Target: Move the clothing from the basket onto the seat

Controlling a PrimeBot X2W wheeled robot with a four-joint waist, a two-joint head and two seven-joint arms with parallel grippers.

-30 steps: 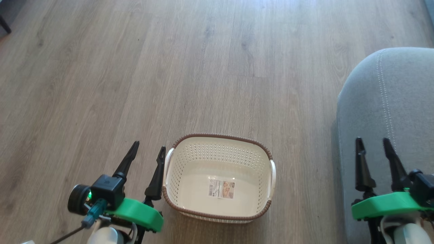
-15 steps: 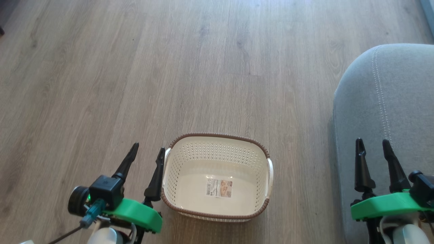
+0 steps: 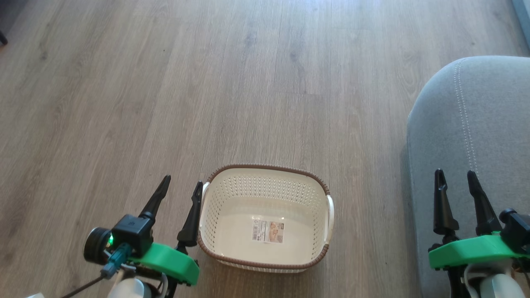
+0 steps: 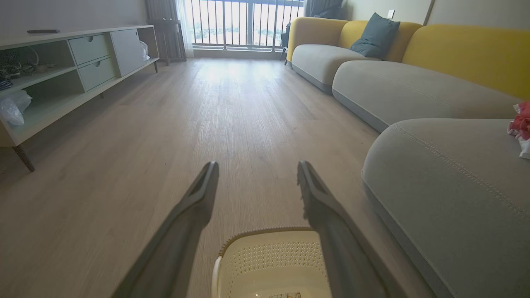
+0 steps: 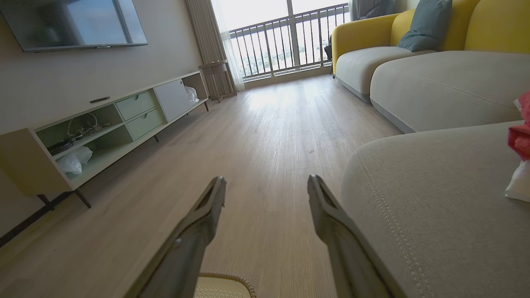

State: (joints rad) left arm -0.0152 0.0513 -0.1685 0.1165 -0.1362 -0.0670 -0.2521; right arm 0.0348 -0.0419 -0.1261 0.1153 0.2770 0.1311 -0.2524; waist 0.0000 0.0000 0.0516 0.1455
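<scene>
The cream basket (image 3: 265, 182) with a brown rim stands on the wood floor in the head view, holding nothing but the label sticker (image 3: 268, 231) on its base. Its rim also shows low in the left wrist view (image 4: 265, 231). My left gripper (image 3: 181, 187) is open just left of the basket, one finger close to its handle. Over the grey seat (image 3: 488, 124) at the right, my right gripper (image 3: 454, 177) is open with nothing between its fingers. Red and white clothing (image 4: 521, 126) lies on the seat at the right edge of both wrist views (image 5: 521, 157).
A long low TV cabinet (image 5: 103, 132) runs along the left wall with a TV (image 5: 74, 22) above it. More grey and yellow sofa sections (image 4: 393, 45) with a dark cushion (image 4: 377, 35) line the right side. A balcony railing (image 4: 244, 20) closes the far end.
The head view has shifted slightly; basket and seat sit a little differently in the picture. Both grippers stay open in the same pose.
</scene>
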